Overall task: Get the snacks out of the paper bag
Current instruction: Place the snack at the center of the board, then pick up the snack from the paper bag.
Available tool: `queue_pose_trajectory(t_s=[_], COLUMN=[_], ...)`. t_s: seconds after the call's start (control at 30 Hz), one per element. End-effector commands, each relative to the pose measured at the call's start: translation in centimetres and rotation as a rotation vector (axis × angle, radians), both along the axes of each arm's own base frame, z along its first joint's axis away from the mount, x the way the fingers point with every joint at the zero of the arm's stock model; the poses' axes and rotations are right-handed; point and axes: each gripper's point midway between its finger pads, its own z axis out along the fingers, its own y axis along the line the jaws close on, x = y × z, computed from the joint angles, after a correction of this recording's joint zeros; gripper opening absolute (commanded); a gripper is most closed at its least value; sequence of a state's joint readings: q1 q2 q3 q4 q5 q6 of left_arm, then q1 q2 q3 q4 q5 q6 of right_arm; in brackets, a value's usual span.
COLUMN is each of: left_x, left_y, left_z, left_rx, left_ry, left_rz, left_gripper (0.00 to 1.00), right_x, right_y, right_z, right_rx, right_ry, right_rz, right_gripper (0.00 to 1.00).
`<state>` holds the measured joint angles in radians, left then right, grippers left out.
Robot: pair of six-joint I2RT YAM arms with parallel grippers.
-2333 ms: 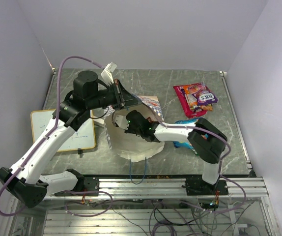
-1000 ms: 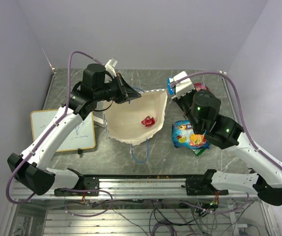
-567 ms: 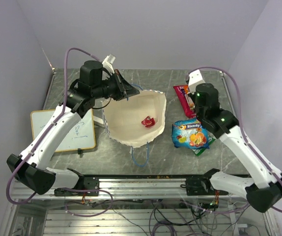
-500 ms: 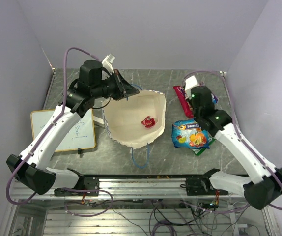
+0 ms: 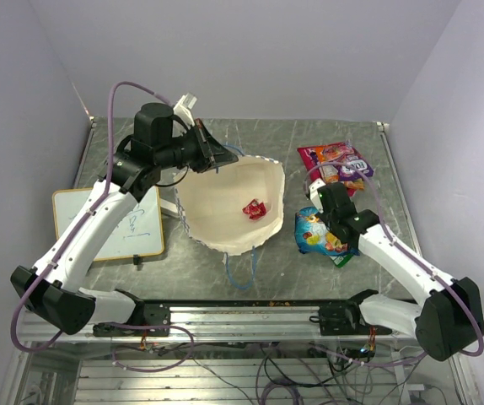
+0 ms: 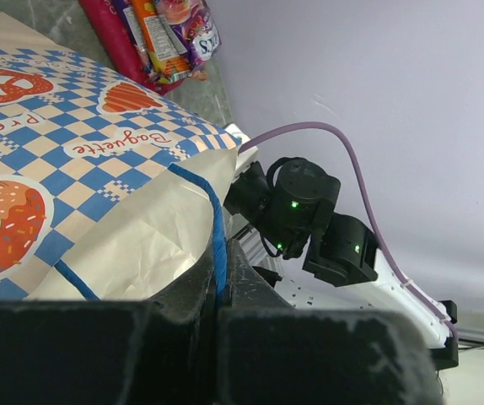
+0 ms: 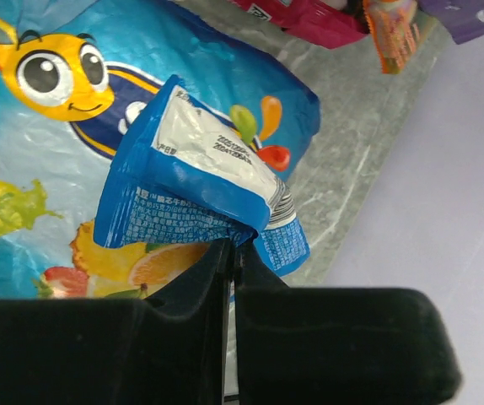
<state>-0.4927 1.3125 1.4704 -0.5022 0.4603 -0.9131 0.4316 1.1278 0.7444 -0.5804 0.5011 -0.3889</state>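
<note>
The paper bag (image 5: 225, 221) lies open at the table's middle, cream inside, with a small red snack packet (image 5: 253, 207) in it. My left gripper (image 5: 214, 157) is shut on the bag's blue cord handle (image 6: 218, 245) at the back rim and holds it up; the checked outside (image 6: 73, 143) shows in the left wrist view. My right gripper (image 5: 319, 201) is shut on a small blue packet (image 7: 196, 177), just above a larger blue fruit packet (image 5: 319, 236) to the right of the bag, which also shows in the right wrist view (image 7: 48, 160). Pink, orange and purple packets (image 5: 336, 164) lie at the back right.
A white writing board (image 5: 111, 224) lies at the left of the table. A green packet edge (image 5: 341, 258) sticks out under the large blue packet. The bag's second blue handle (image 5: 240, 268) hangs toward the front edge. Walls close in on both sides.
My right arm has swung from over the bag's middle out to the right, over the large blue packet, with the small blue packet in its jaws. The left arm and bag have moved a little.
</note>
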Motion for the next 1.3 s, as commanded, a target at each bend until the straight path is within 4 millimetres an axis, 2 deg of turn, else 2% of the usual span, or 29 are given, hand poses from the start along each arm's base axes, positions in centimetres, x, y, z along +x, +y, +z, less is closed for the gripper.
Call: queue_pose_trajectory(t_s=[0.0,0.1,0.2,0.3,0.47,0.53,0.57,0.63,0.73,0.83,0.9,1.0,1.1,1.17,1.27], left_x=[-0.6,-0.7,-1.0,-1.4,-1.7,-2.0,-2.2,-2.5,-3.4,-4.2,-4.6,-5.0,-5.1,-5.1,-5.1], left_y=[0.0,-0.2,-0.5,-0.9,-1.3,-1.6,-1.6,-1.9,-2.5,-3.3,-3.9,-4.4,-4.6,-4.7,-4.8], left_z=[1.1,1.0,1.0,1.2,1.8,2.0,2.1,2.1,2.0,1.8,1.8,2.2,2.7,2.9,2.9], left_rx=[-0.027,-0.031,-0.040,-0.059,-0.081,-0.092,-0.098,-0.110,-0.118,-0.115,-0.120,-0.129,-0.137,-0.138,-0.139], left_ry=[-0.032,-0.033,-0.034,-0.038,-0.063,-0.072,-0.075,-0.074,-0.074,-0.067,-0.068,-0.074,-0.086,-0.088,-0.086], left_rz=[-0.038,-0.052,-0.080,-0.116,-0.163,-0.185,-0.196,-0.216,-0.250,-0.269,-0.277,-0.278,-0.267,-0.267,-0.265], left_gripper=[0.07,0.07,0.07,0.07,0.07,0.07,0.07,0.07,0.07,0.07,0.07,0.07,0.07,0.07,0.07], right_x=[-0.1,-0.4,-0.7,-0.9,-0.9,-0.6,-0.6,-0.7,-1.2,-2.9,-4.7,-7.1,-8.4,-9.1,-10.2], right_y=[1.1,0.8,1.1,1.4,3.4,4.5,5.0,6.5,9.3,12.9,15.4,18.4,21.2,23.1,25.9], right_z=[-0.9,-1.6,-1.5,-0.6,3.4,6.3,7.2,10.2,14.6,18.8,20.8,21.4,21.4,20.4,17.8], right_rx=[0.071,0.057,0.069,0.072,0.153,0.209,0.231,0.295,0.381,0.483,0.560,0.657,0.751,0.719,0.601], right_ry=[-0.006,-0.008,0.011,0.038,0.048,0.004,-0.005,-0.046,-0.135,-0.241,-0.278,-0.268,-0.253,-0.242,-0.194], right_rz=[0.044,0.048,0.067,0.101,0.203,0.236,0.256,0.338,0.534,0.792,0.970,1.186,1.277,1.300,1.317], right_gripper=[0.00,0.00,0.22,0.37,0.58,0.65,0.66,0.67,0.67,0.66,0.60,0.50,0.46,0.47,0.50])
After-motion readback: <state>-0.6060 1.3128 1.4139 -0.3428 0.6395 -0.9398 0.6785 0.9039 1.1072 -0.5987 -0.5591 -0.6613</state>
